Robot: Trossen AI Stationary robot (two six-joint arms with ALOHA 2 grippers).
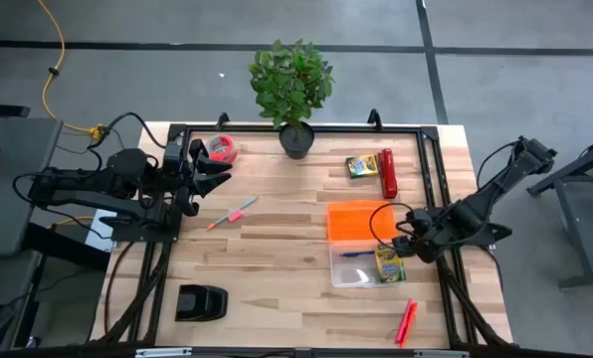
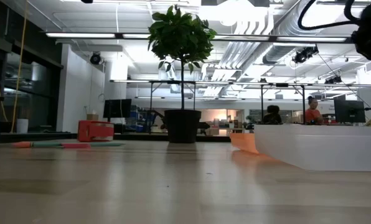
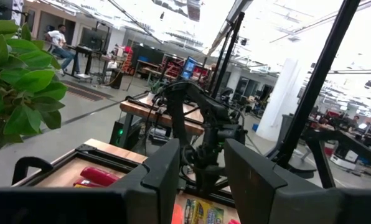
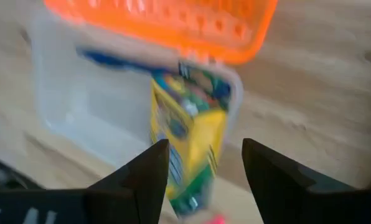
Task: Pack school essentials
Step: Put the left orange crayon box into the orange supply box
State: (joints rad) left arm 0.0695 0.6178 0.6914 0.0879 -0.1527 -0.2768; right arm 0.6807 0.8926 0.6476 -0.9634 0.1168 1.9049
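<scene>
High view shows two pink markers (image 1: pixel 407 320) at the worktop's (image 1: pixel 277 259) near edge. Just beyond, the right tool (image 1: pixel 408 242) hovers with fingers spread over a clear box (image 1: pixel 356 268), where a crayon box (image 1: pixel 389 265) and a blue pen (image 1: pixel 354 254) lie; its orange lid (image 1: pixel 358 220) stands open behind. Farther off lie a red stapler and a second crayon box (image 1: pixel 361 165). The left tool (image 1: pixel 215 174), fingers apart and empty, waits near the far left.

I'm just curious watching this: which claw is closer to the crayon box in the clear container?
The right. The right claw hangs open just over the crayon box in the clear container; the left claw is far across the table, by the red tape roll.
</scene>
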